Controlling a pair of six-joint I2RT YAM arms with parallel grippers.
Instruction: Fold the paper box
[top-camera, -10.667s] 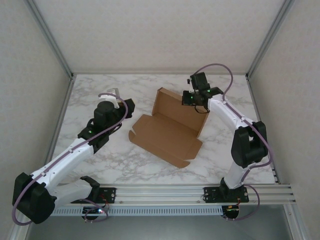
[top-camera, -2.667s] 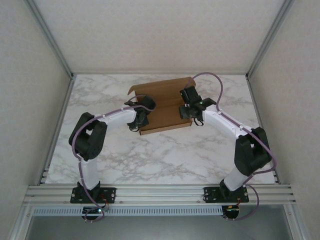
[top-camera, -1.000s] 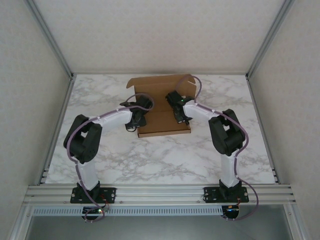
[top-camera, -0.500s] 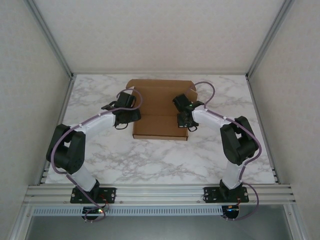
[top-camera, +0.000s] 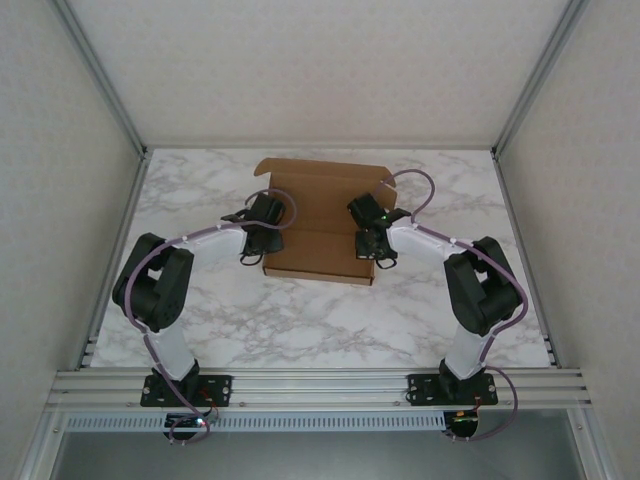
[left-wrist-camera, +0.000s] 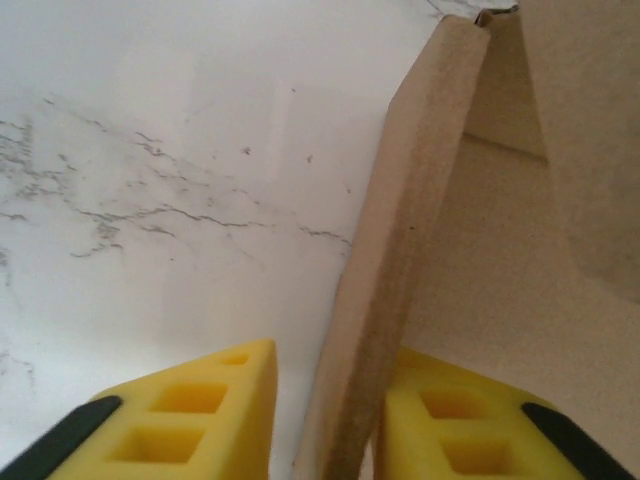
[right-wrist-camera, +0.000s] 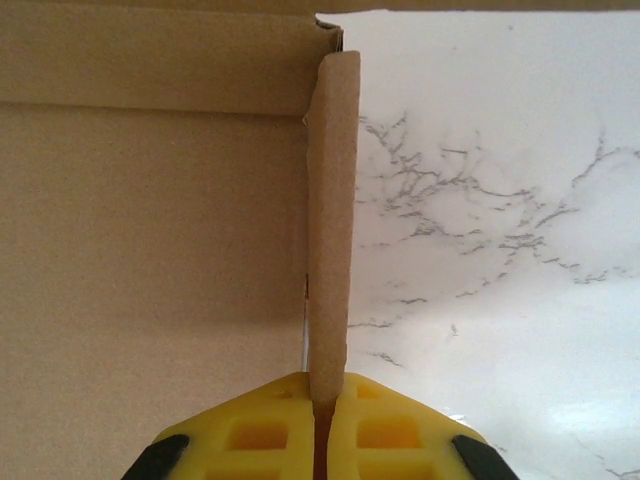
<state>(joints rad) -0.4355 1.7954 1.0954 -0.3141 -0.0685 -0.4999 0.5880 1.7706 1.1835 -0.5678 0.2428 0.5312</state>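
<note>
Right tool (right-wrist-camera: 322, 385): clenched on the upright right side wall of the plain brown cardboard paper box (right-wrist-camera: 150, 250), its edge pinched between my yellow pads (right-wrist-camera: 260, 432). The box floor lies flat to this tool's left, with the white, grey-veined marble tabletop (right-wrist-camera: 500, 150) to its right.

Left tool (left-wrist-camera: 330, 365): jaws straddle the box's left side wall, not yet clamped. The pad inside the box touches the cardboard and the pad over the tabletop stands just off it. The wall leans slightly.

From above, the box sits between my two tools, its rear panel raised beyond them.
</note>
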